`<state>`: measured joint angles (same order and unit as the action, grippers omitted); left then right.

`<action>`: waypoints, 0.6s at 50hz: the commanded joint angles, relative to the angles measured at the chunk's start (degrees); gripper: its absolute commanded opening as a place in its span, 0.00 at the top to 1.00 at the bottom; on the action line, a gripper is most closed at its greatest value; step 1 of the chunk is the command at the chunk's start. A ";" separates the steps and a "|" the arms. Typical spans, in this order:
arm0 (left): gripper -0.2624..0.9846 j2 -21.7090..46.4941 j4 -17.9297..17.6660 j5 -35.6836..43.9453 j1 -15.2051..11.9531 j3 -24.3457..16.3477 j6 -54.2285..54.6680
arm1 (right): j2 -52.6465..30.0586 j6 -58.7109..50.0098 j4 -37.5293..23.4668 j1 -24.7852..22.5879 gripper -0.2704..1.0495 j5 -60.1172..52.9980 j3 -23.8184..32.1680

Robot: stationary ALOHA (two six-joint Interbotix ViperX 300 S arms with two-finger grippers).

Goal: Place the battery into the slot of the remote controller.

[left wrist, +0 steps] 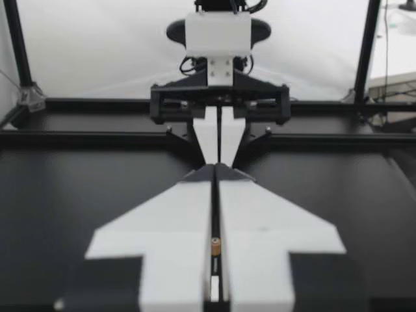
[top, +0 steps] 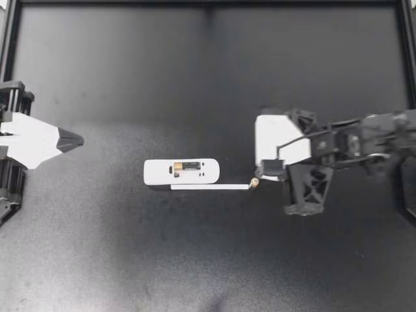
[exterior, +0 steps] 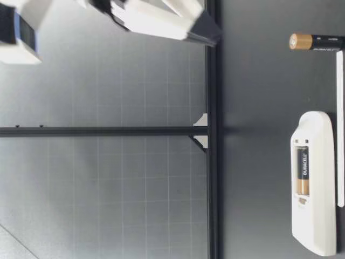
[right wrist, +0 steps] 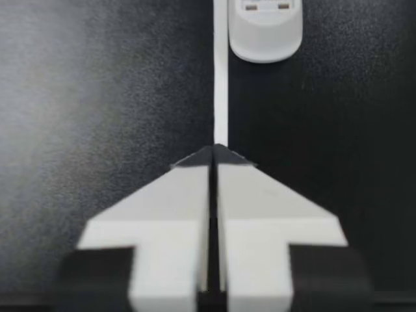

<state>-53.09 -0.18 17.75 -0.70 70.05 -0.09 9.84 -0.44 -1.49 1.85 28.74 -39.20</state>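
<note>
Battery seated in the remote controller (top: 156,173); both pincers pressed together, holding nothing.

A battery (top: 190,166) lies flat in the slot (exterior: 302,198), which shows a free bay beside it, so I judge the task not yet done. A white strip (top: 211,187) lies just beside the remote's long edge. A second battery (top: 255,184) stands upright at the strip's end, beyond the remote on my right arm's side. My right gripper (top: 262,174) hangs above that battery, and my left gripper (top: 77,138) sits well apart from the remote's other end. The clean move is to open the right gripper and lower it to grasp the upright battery, so that battery doesn't topple and the remote isn't nudged.
</note>
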 commanded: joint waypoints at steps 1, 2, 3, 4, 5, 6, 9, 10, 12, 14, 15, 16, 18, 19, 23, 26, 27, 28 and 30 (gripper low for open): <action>0.92 0.44 -0.09 0.53 -0.09 -0.53 0.09 | -0.44 0.00 -0.09 0.35 0.65 -0.09 1.76; 0.92 0.44 0.00 0.53 -0.18 -0.44 0.18 | -0.70 -0.09 -0.09 0.35 0.63 0.00 1.76; 0.92 0.44 0.00 0.53 -0.09 -0.44 0.18 | -0.97 -0.09 -0.18 0.35 0.60 -0.09 1.76; 0.92 0.44 0.00 0.53 -0.09 -0.35 0.18 | -1.14 -0.09 -0.09 0.35 0.57 -0.09 1.76; 0.92 0.44 0.00 0.53 -0.09 -0.35 0.18 | -1.41 -0.09 -0.09 0.35 0.54 0.00 1.76; 0.92 0.44 0.00 0.44 -0.09 -0.35 0.18 | -1.58 -0.09 -0.09 0.35 0.52 0.00 1.76; 0.92 0.44 0.00 0.44 -0.09 -0.26 0.18 | -2.29 -0.09 -0.09 0.35 0.45 0.00 1.76; 0.92 0.44 -0.09 0.53 -0.09 -0.26 0.18 | -2.46 -0.09 -0.09 0.35 0.44 0.00 1.76; 0.92 0.44 0.00 0.53 -0.09 -0.18 0.09 | -2.90 -0.09 -0.09 0.35 0.42 0.00 1.76; 0.92 0.44 0.00 0.53 -0.09 -0.18 0.09 | -3.34 -0.09 -0.18 0.35 0.42 -0.18 1.76; 0.92 0.44 0.00 0.53 -0.09 -0.09 0.09 | -3.52 -0.09 -0.09 0.35 0.42 -0.18 1.76; 0.92 0.44 0.00 0.53 -0.09 -0.09 0.09 | -3.69 -0.09 -0.09 0.35 0.42 -0.18 1.76; 0.92 0.44 0.00 0.53 -0.09 0.00 0.09 | -4.13 -0.09 -0.09 0.35 0.42 -0.18 1.76; 0.92 0.44 0.00 0.53 -0.09 0.00 0.18 | -4.31 -0.09 -0.09 0.35 0.42 -0.26 1.76; 0.92 0.44 -0.09 0.53 -0.09 0.18 0.18 | -5.27 -0.09 -0.09 0.35 0.42 -0.35 1.76; 0.92 0.44 0.00 0.53 -0.09 0.35 0.18 | -6.15 0.00 -0.09 0.35 0.42 -0.35 1.76; 0.92 0.44 -0.09 0.53 -0.09 0.35 0.18 | -6.42 0.00 -0.18 0.35 0.42 -0.35 1.85; 0.92 0.44 0.00 0.53 -0.09 0.35 0.18 | -6.68 0.00 -0.09 0.35 0.42 -0.35 1.85; 0.92 0.44 0.00 0.53 -0.09 0.35 0.18 | -7.21 0.00 -0.09 0.44 0.42 -0.35 1.93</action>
<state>-53.09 -0.18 17.75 -0.62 71.10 0.00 2.81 -0.53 -1.58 1.85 28.74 -38.67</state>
